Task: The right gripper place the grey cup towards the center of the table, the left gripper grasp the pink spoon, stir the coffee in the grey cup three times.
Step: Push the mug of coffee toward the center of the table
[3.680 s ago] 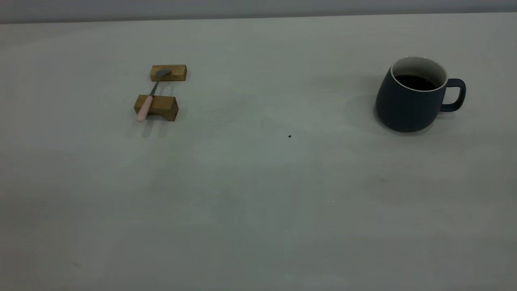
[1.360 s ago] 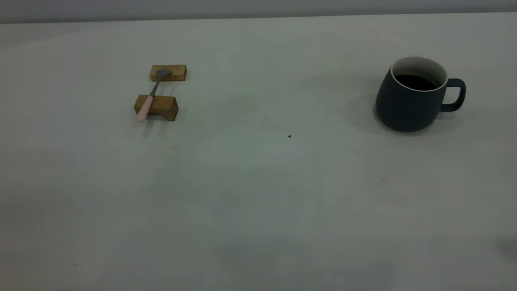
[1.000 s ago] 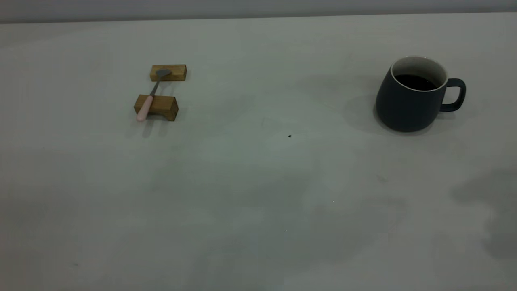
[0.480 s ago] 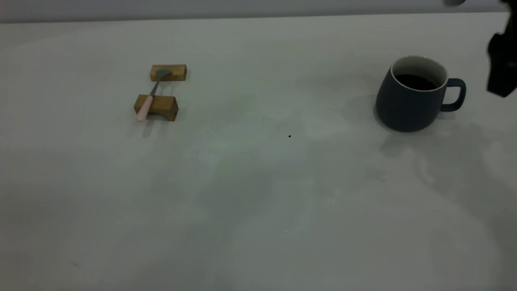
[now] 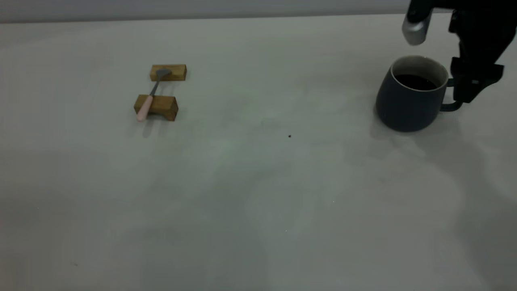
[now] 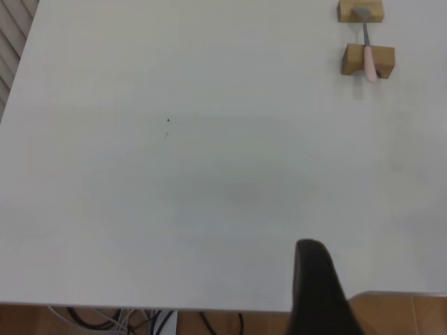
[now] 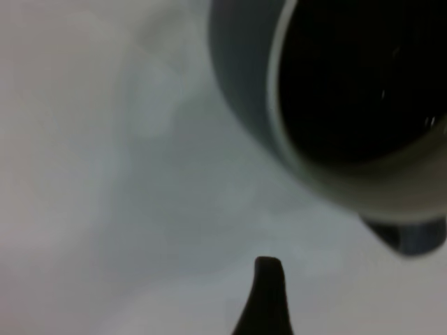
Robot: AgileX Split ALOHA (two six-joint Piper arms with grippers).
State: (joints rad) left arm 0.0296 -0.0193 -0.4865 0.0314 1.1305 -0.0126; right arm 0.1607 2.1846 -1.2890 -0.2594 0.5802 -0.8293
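Your right gripper (image 5: 468, 87), the black arm end with a short silver cylinder on its side, hangs at the far right of the table, fingers pointing down right at the loop handle of the rounded dark blue-grey cup (image 5: 408, 101). You cannot tell from these views whether its fingers are spread or closed, nor whether they touch the handle; the right wrist view shows only one dark fingertip (image 7: 265, 296) beside the cup. Your left gripper does not appear in the exterior view; in its own wrist view a single black finger (image 6: 318, 289) pokes in over the near table edge, and its spread cannot be judged either.

The wide, plain pale grey-white table (image 5: 258, 194) carries a tiny black speck (image 5: 289, 136) near its middle.

The cup stands upright at the right side, handle turned away from the centre, with dark coffee (image 5: 416, 82) inside. Well apart, at the left, the slim pink-handled spoon (image 5: 150, 97) bridges two small brown wooden blocks (image 5: 159, 106), its metal bowl on the far block and its pink handle end pointing toward the near edge.
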